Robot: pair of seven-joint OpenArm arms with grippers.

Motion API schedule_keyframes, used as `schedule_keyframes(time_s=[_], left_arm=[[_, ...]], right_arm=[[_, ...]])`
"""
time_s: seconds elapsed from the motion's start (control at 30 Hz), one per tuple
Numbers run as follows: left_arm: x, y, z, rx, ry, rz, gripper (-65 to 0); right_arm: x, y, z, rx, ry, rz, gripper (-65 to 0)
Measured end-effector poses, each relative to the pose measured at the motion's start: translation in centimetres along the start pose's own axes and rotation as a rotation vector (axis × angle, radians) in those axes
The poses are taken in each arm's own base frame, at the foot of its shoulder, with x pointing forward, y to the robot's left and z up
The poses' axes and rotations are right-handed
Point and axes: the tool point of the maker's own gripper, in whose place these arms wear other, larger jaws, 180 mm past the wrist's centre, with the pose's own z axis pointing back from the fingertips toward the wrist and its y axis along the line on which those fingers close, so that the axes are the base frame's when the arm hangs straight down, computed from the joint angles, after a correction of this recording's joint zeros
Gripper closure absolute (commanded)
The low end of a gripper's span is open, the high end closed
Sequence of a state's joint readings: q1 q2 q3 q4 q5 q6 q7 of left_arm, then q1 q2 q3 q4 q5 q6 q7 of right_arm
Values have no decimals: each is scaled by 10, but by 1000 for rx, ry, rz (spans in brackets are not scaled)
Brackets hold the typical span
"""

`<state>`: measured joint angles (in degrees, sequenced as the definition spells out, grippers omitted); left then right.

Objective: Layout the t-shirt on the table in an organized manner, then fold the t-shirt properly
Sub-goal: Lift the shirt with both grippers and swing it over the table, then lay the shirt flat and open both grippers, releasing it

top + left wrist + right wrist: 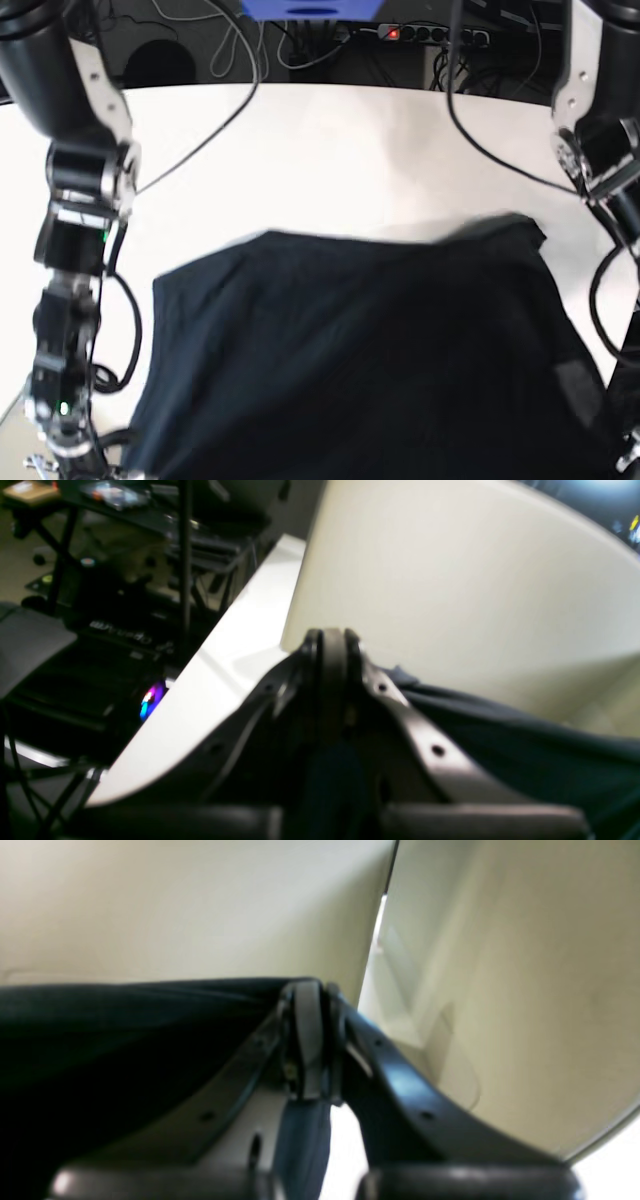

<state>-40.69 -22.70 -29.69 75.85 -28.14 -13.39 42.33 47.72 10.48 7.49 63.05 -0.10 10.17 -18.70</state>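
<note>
Layout step running. Left claw (332, 645) and right claw (312, 995) both clenching hem of plain black soft-fabric t-shirt (360, 350), spreading over near half of white bench (330, 150). Next, likely: tensioning evenly, laying flat, releasing.

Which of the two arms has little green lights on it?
The right arm, on the base view's left: green lights glow there, none on the left arm.
</note>
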Motion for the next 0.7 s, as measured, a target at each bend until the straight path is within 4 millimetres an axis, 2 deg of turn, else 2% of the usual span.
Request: schedule_keyframes(time_s=[0.1,0.23,0.3,0.37,0.47,0.6,0.7], left_arm=[[-14,6,-24,13,15,35,-5],[-73,13,-43,38,146,63,-24],[-101,23,-49,75,184,85,-86],[-122,30,-53,96,221,97,-183],[-141,30,-61,109,251,119,-304],[-166,21,-63,101,293,158,-407],[-180,25,-56,107,331,153,-441]], right_arm=[[-7,-2,-18,1,58,-24,0],[-34,-8,-25,-7,142,-37,0],[-58,-9,-25,-7,200,-37,-10],[-83,-9,-23,-7,270,6,-51],[-112,0,-17,21,336,73,-139],[-151,19,-3,74,402,151,-249],[-177,16,10,75,455,157,-276]])
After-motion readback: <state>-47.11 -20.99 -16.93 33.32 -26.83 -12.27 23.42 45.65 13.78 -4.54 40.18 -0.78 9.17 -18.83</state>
